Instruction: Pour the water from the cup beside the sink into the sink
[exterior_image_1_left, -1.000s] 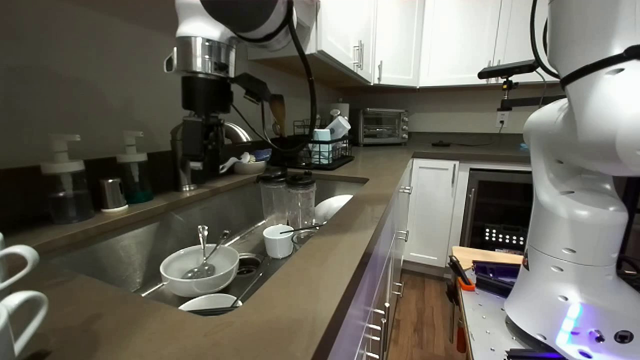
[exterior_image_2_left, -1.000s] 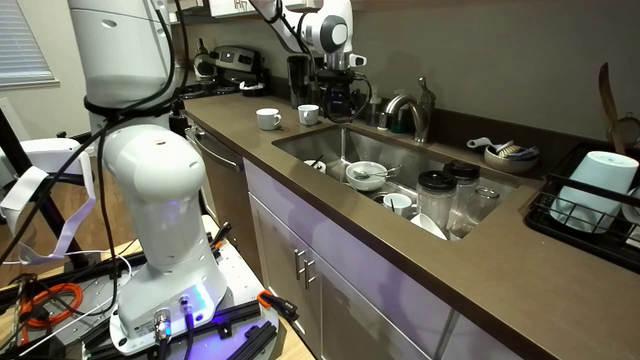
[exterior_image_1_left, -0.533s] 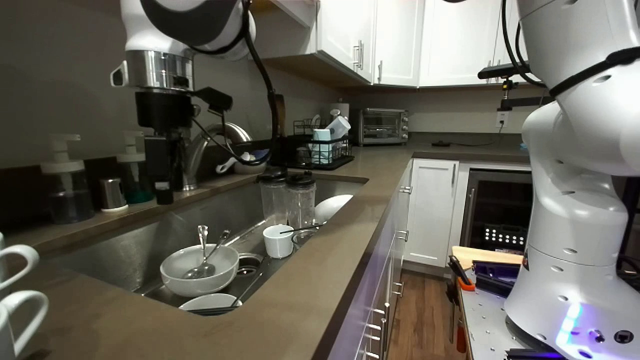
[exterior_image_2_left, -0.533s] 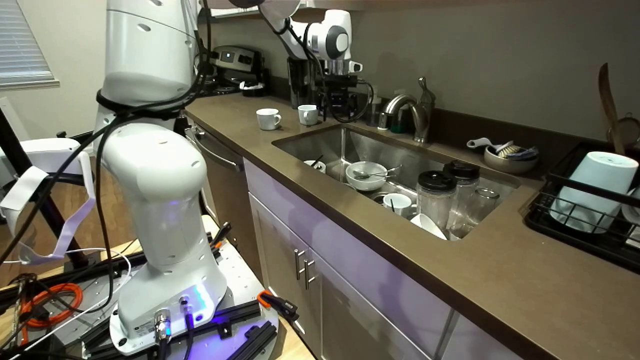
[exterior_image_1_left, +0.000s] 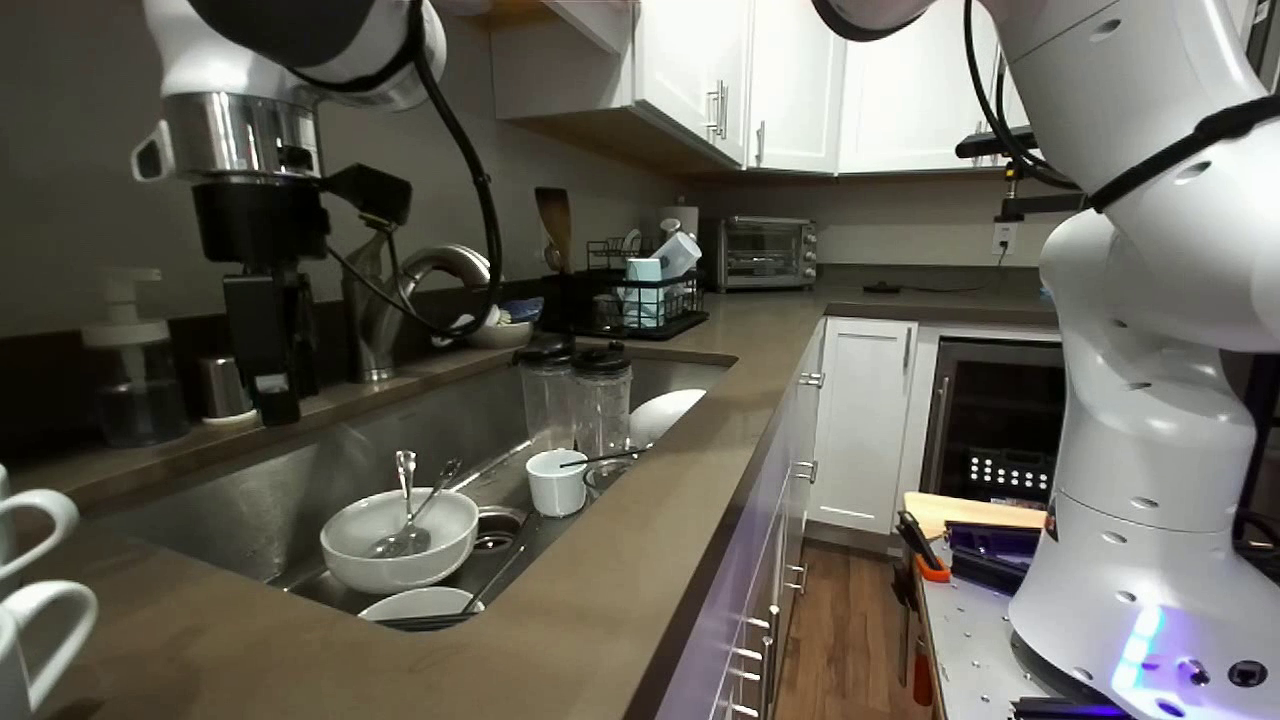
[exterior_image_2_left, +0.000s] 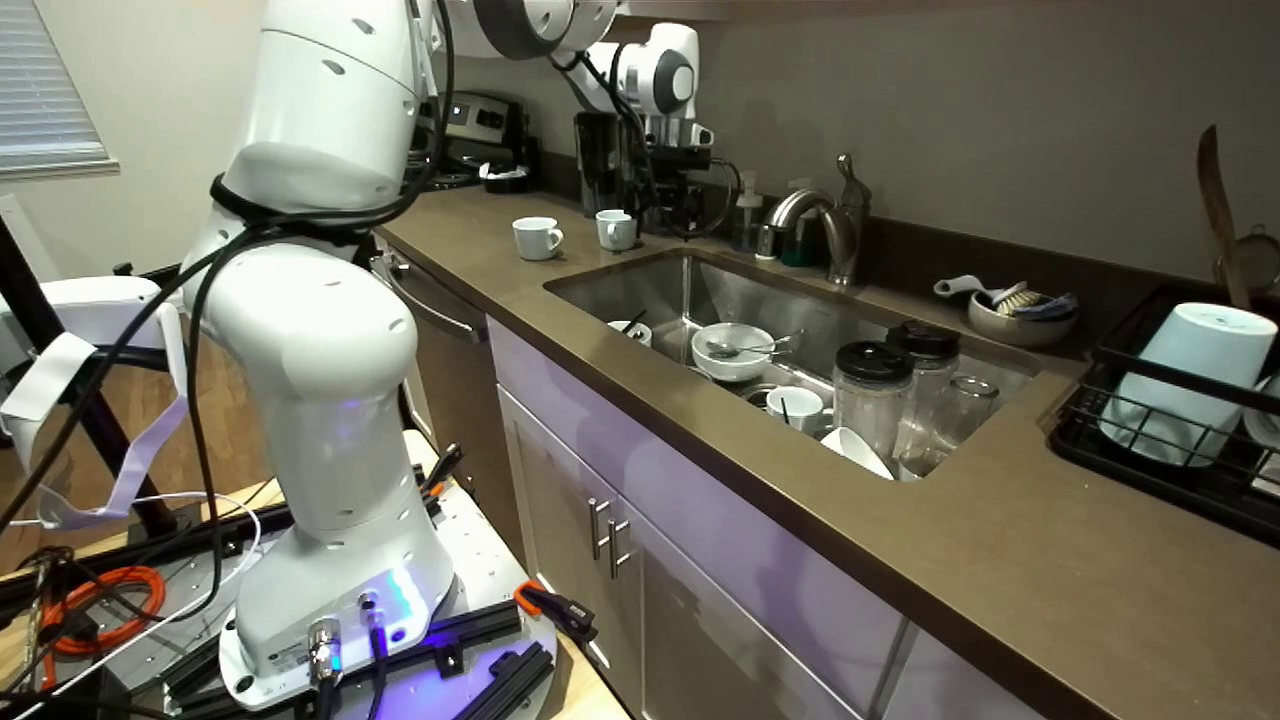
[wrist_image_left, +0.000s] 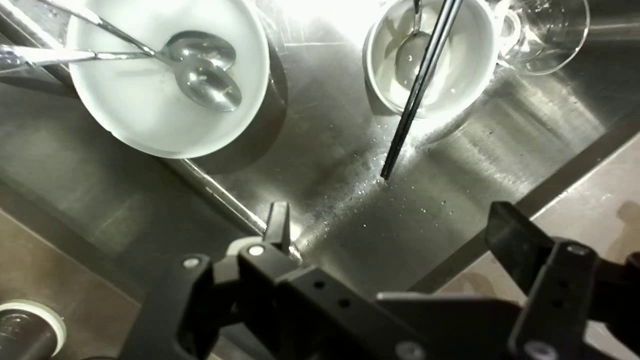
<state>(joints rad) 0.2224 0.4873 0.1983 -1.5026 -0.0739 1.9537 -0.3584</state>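
Wrist view: the fingers (wrist_image_left: 517, 242) are set wide apart above a corner of the sink (wrist_image_left: 330, 125), wet steel being visible between the tips; in the sink a white bowl (wrist_image_left: 140, 105) is seen with two spoons (wrist_image_left: 210, 87) crossed in it; a white mug (wrist_image_left: 465, 65) is crossed by dark chopsticks (wrist_image_left: 414, 105); a clear glass (wrist_image_left: 555, 30) is seen just beside the mug's handle, whether touching cannot be told.

In an exterior view a white cup (exterior_image_2_left: 538, 240) and a second white cup (exterior_image_2_left: 616, 230) are found upright on the table (exterior_image_2_left: 1000, 540), just beside the sink's end and apart from each other; which of them is meant by the task cannot be told; their contents are hidden; the fingers are noted apart from both cups.

In both exterior views a faucet (exterior_image_2_left: 845, 240) is seen mounted behind the sink; two lidded jars (exterior_image_2_left: 870, 410) are stood in the sink at the end away from the cups; a pale blue cup (exterior_image_2_left: 1215, 340) is held in a black dish rack (exterior_image_2_left: 1150, 485).
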